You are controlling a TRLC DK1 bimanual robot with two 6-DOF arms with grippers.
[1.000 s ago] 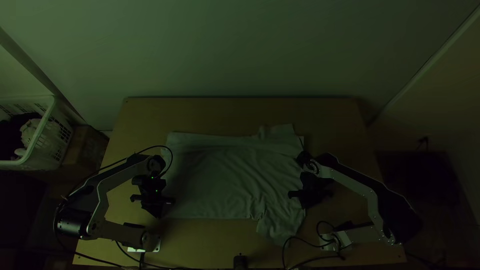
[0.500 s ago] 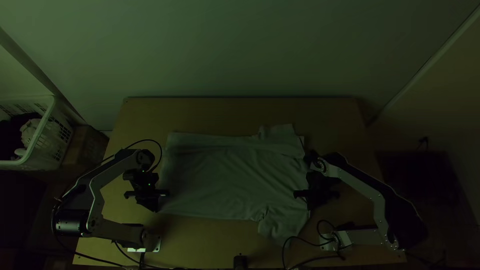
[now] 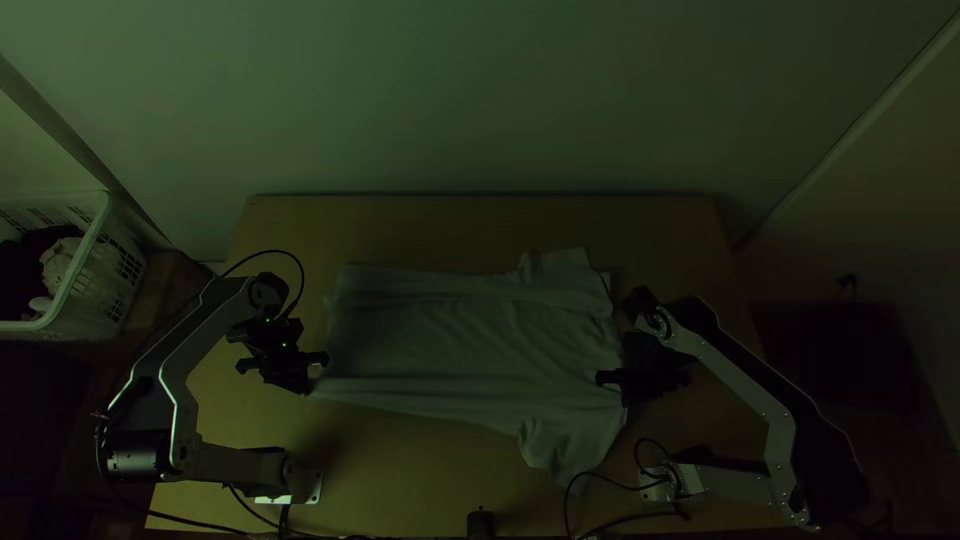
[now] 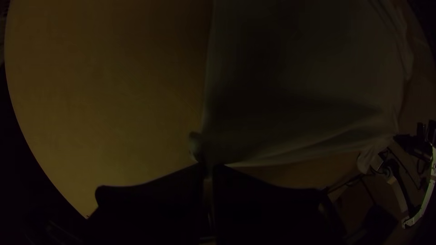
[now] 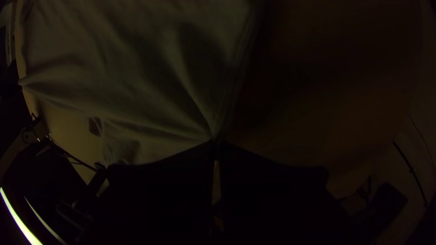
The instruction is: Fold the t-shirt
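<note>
The pale t-shirt [image 3: 450, 345] lies spread across the table's middle, its hem end at the left and a sleeve [image 3: 560, 445] pointing to the near edge. At its near left corner is my left gripper [image 3: 315, 372]; in the left wrist view my left gripper [image 4: 209, 170] is shut on that corner of the cloth [image 4: 281, 113]. Beside the t-shirt's right edge is my right gripper [image 3: 615, 378]; in the right wrist view my right gripper [image 5: 217, 147] is shut on the edge, and creases in the cloth [image 5: 150, 90] run to its tips.
Bare wooden table [image 3: 480, 225] lies beyond the t-shirt. A white basket [image 3: 95, 250] with cloth in it stands off the table at the left. A small black object [image 3: 480, 524] is at the near edge, and cables [image 3: 600, 480] loop by the right arm's base.
My left gripper has moved up the picture and leftwards, drawing the near hem corner along. My right gripper has shifted slightly right and up, and the t-shirt's near edge now slants.
</note>
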